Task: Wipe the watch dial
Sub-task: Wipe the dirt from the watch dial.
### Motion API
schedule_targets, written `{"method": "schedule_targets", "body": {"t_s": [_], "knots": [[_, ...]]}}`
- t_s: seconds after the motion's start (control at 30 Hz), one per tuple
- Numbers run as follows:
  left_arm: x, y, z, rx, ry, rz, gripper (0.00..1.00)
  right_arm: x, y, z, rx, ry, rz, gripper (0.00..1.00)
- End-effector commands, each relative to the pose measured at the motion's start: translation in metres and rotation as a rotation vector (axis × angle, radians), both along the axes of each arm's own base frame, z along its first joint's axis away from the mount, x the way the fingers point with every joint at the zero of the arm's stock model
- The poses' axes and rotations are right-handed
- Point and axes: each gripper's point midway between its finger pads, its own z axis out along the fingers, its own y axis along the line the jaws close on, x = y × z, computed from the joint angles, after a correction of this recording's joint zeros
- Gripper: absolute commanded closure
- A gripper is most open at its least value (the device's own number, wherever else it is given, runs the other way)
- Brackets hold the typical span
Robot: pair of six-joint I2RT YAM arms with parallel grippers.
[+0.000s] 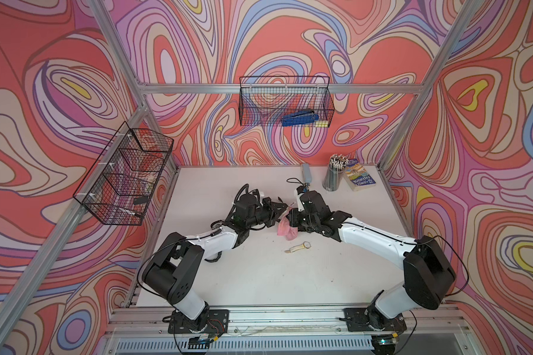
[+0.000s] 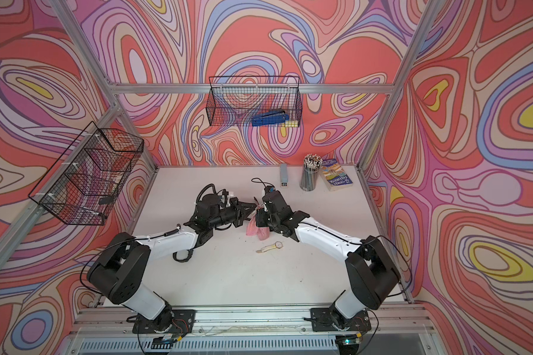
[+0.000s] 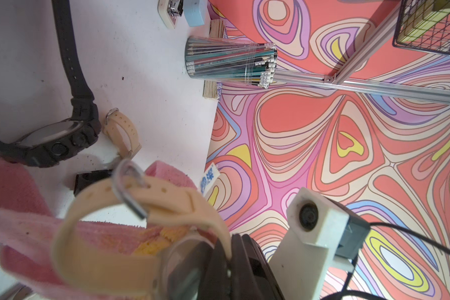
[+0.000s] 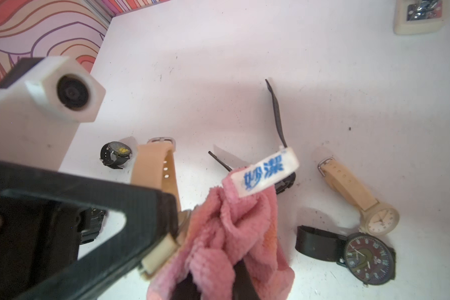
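Left gripper is clenched on a beige watch, holding it above the middle of the table. The right gripper faces it almost tip to tip and grasps a bunched pink cloth.

In both top views the held watch is all but hidden between the two grippers, and only the cloth shows hanging below them.

The left wrist view shows the watch close up. Its strap is buckled into a loop, and its dial is blurred, sitting just beside the gripper's dark finger with the cloth behind it.

The right wrist view shows the cloth's white label and the cloth pressed up against the watch's case. Whether it covers the dial cannot be told.

The wrist views also show watches lying on the table that the arms hide from above:
- a black watch
- a dark-dial watch with a black strap
- a small black watch with yellow on its face

A second beige watch lies flat beside the dark-dial one. It is also seen in the top views, where it lies just on the near-edge side of the hanging cloth.

A pencil cup and a book stand at the far right corner.
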Motion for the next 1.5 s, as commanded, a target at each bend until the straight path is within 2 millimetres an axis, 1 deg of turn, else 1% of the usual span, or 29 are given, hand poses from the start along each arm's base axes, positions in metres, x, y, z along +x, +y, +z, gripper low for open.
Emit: {"method": "schedule_targets", "body": {"t_s": [0.0, 0.1, 0.2, 0.43, 0.6, 0.67, 0.73, 0.83, 0.93, 1.03, 1.13, 1.17, 1.3, 1.4, 1.47], "knots": [[-0.049, -0.026, -0.037, 0.024, 0.135, -0.161, 1.0, 0.037, 0.038, 0.099, 0.262, -0.23, 0.023, 1.0], [-0.049, -0.03, -0.042, 0.004, 0.146, -0.161, 1.0, 0.036, 0.055, 0.104, 0.356, -0.214, 0.071, 1.0], [-0.048, -0.03, -0.047, 0.007, 0.152, -0.159, 1.0, 0.032, 0.064, 0.109, 0.421, -0.211, 0.107, 1.0], [-0.043, -0.032, -0.05, -0.006, 0.156, -0.155, 1.0, 0.017, 0.068, 0.122, 0.476, -0.238, 0.155, 1.0], [-0.035, -0.031, -0.042, -0.019, 0.143, -0.15, 1.0, 0.006, 0.069, 0.114, 0.485, -0.24, 0.169, 1.0], [-0.033, -0.027, -0.037, -0.015, 0.133, -0.146, 1.0, 0.003, 0.066, 0.108, 0.477, -0.24, 0.163, 1.0], [-0.032, -0.023, -0.035, 0.0, 0.128, -0.143, 1.0, 0.0, 0.061, 0.107, 0.47, -0.259, 0.155, 1.0], [-0.032, -0.014, -0.034, 0.029, 0.125, -0.134, 1.0, -0.006, 0.052, 0.117, 0.469, -0.311, 0.151, 1.0], [-0.032, -0.007, -0.034, 0.05, 0.125, -0.127, 1.0, -0.011, 0.05, 0.127, 0.477, -0.34, 0.17, 1.0], [-0.031, -0.003, -0.033, 0.062, 0.127, -0.126, 1.0, -0.013, 0.047, 0.123, 0.454, -0.331, 0.167, 1.0], [-0.032, 0.0, -0.03, 0.075, 0.124, -0.127, 1.0, -0.015, 0.036, 0.118, 0.415, -0.335, 0.136, 1.0], [-0.032, 0.001, -0.03, 0.082, 0.124, -0.128, 1.0, -0.016, 0.032, 0.119, 0.402, -0.343, 0.128, 1.0], [-0.035, 0.003, -0.031, 0.094, 0.129, -0.134, 1.0, -0.013, 0.016, 0.124, 0.377, -0.366, 0.091, 1.0], [-0.035, 0.004, -0.032, 0.096, 0.133, -0.136, 1.0, -0.01, 0.009, 0.128, 0.373, -0.382, 0.073, 0.99], [-0.037, 0.004, -0.032, 0.095, 0.133, -0.138, 1.0, -0.007, 0.006, 0.128, 0.362, -0.381, 0.064, 1.0]]}}
